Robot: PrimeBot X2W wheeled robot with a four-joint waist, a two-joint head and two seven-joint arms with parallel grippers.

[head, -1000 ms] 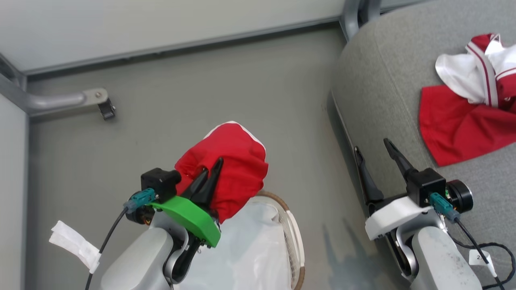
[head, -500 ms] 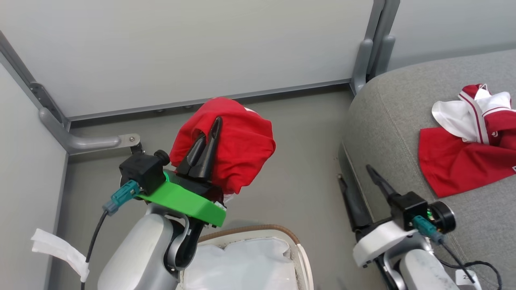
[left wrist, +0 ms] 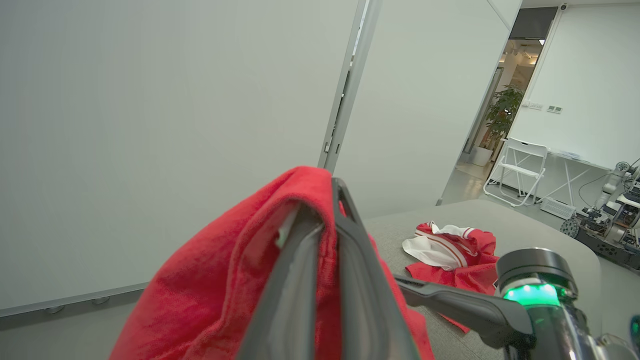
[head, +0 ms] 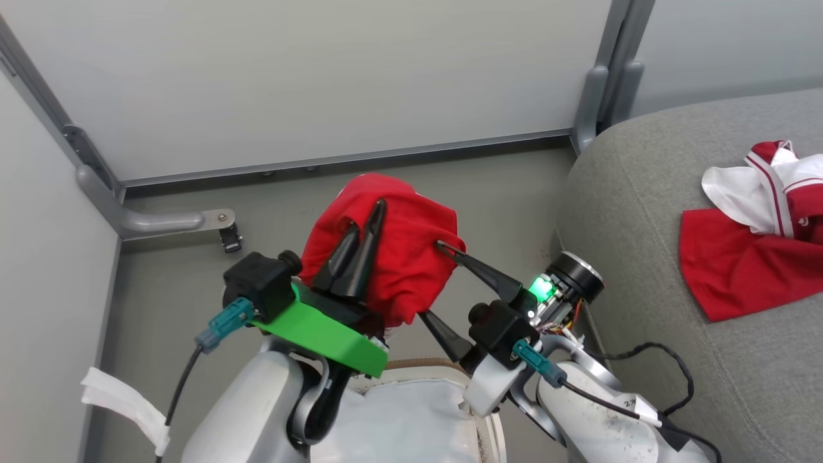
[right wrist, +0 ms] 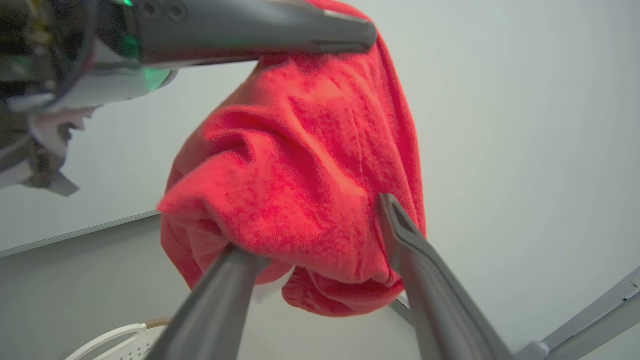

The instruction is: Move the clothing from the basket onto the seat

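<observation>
Your left gripper [head: 368,215] is clamped shut on the red garment [head: 411,257], cloth bunched over it, held up clear of the basket [head: 421,364] at 6 o'clock. Right gripper [head: 429,278] sits at 4 o'clock of the garment, jaws spread wide, straddling its lower right side, not pinching.

The seat [head: 643,212] is at 3 o'clock with a jersey [head: 752,257] lying on it, so one piece is down and this one is in the air.

My read of the step is a handover or a carry to the seat. Close the right on a thick fold before the left lets go. Keep the hem off the basket and set it beside the jersey, not on the seat's edge.

I can't tell if the right jaws touch cloth. The garment's far side is hidden. The basket is cut off at the bottom edge and partly behind the arms, so what's inside is unclear.
</observation>
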